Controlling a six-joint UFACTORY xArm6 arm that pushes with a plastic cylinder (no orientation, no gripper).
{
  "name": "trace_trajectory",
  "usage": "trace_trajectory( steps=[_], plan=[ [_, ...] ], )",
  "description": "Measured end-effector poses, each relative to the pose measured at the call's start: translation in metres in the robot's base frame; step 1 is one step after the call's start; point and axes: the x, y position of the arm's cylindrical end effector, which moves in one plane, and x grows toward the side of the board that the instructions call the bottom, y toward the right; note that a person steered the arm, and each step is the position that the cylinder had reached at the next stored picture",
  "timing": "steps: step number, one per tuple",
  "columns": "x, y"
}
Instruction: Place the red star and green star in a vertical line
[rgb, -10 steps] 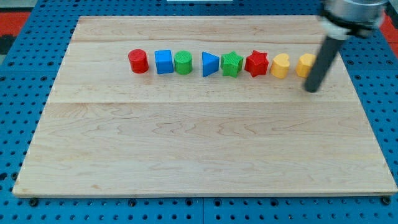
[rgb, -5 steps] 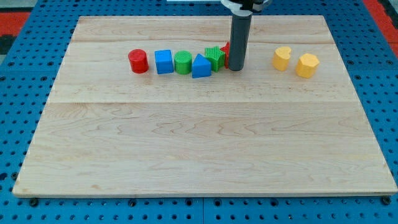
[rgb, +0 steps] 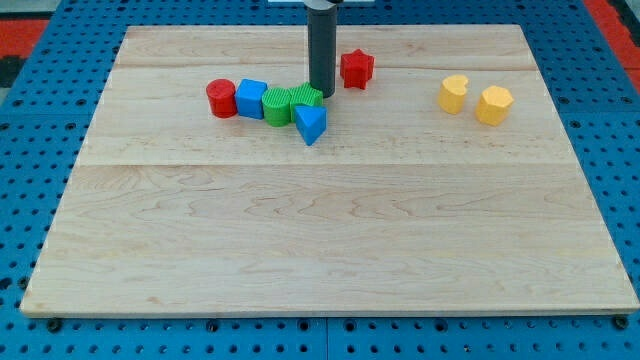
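Note:
The red star (rgb: 356, 68) lies near the view's top, just right of my rod. The green star (rgb: 304, 98) sits pressed between the green cylinder (rgb: 277, 104) and my rod, partly hidden by it. My tip (rgb: 322, 93) rests at the green star's right edge, touching it, with the red star a short way up and to the right. The blue triangle (rgb: 310, 123) lies just below the green star.
A red cylinder (rgb: 221, 98) and a blue cube (rgb: 250, 98) stand left of the green cylinder, in a tight row. Two yellow blocks (rgb: 453, 93) (rgb: 493, 104) sit at the right. The wooden board (rgb: 320, 250) lies on a blue pegboard.
My rod moved left from the board's right side. It pushed the green star and blue triangle left against the row, and the red star ended up higher and to its right.

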Motion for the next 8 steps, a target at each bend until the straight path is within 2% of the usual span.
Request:
trace_trajectory(
  steps=[1,2,3,4,5,7,8],
  plan=[
    [-0.017,-0.003],
    [-0.016,-0.040],
    [0.037,-0.046],
    [0.043,-0.039],
    [0.035,0.009],
    [0.026,0.068],
    [0.026,0.068]
  ],
)
